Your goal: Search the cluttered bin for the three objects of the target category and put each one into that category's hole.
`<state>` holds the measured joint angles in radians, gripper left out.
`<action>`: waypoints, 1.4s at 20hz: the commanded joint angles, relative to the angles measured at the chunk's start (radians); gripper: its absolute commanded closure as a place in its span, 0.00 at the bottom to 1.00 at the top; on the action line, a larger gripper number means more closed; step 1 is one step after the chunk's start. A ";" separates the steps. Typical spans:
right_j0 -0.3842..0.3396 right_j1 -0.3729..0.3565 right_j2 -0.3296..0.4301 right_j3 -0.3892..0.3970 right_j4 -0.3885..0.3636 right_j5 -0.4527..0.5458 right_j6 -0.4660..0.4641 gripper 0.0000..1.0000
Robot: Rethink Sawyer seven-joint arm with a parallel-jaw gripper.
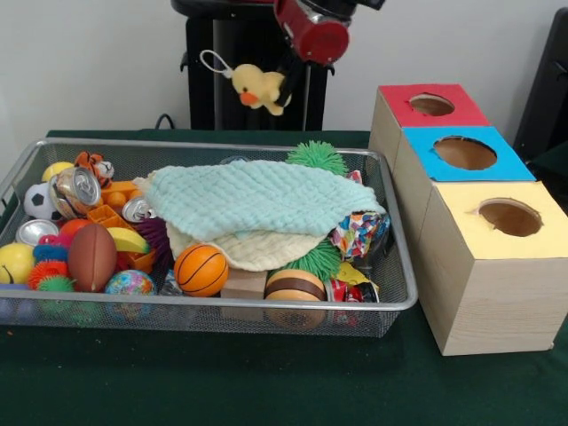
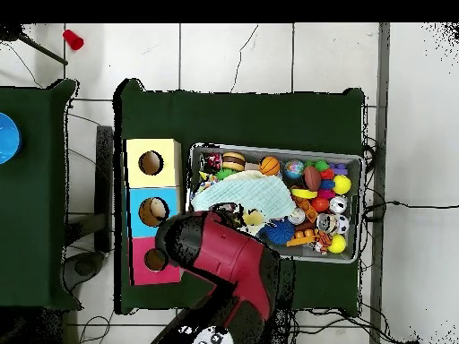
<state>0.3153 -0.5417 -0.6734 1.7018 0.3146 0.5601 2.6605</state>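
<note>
We take the three boxes as our landmark: the yellow-topped box (image 1: 497,266), the blue-topped box (image 1: 463,160) and the red-topped box (image 1: 417,111) stand in a row on the green surface (image 1: 222,382), touching one another, just beside the end of the cluttered bin (image 1: 204,306).

Beside that row lies the bin, heaped with balls, cans and a pale green cloth (image 1: 257,200). An orange striped tiger (image 1: 93,166) sits at the bin's corner farthest from the boxes.

Smaller, and the thing the move turns on: the yellow duck (image 1: 260,88) hangs in the air above the bin's rear rim, lifted clear of the clutter. In the front view it lies to the left of the red-topped box, near it but not over any hole. We judge the carry must go sideways from the duck toward the row, then down into whichever hole answers to plush toys; we cannot tell which one that is.

The gripper (image 1: 286,80) comes down from the red arm and appears clamped on the duck's side. The overhead view shows the duck just beside the gripper's tip.
</note>
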 commanded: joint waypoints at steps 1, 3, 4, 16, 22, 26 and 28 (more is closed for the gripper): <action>0.053 0.042 0.081 0.079 0.088 0.130 0.323 1.00; 0.068 0.041 0.068 0.082 0.099 0.139 0.317 1.00; 0.068 0.040 0.062 0.084 0.102 0.138 0.312 1.00; 0.172 0.025 0.030 0.135 0.163 0.133 0.349 1.00; 0.249 0.029 0.009 0.158 0.206 0.143 0.395 1.00; 0.290 0.044 -0.002 0.165 0.228 0.143 0.426 1.00; 0.312 0.052 -0.007 0.167 0.236 0.145 0.446 1.00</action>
<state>0.6012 -0.5298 -0.7092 1.7899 0.4861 0.5766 2.7466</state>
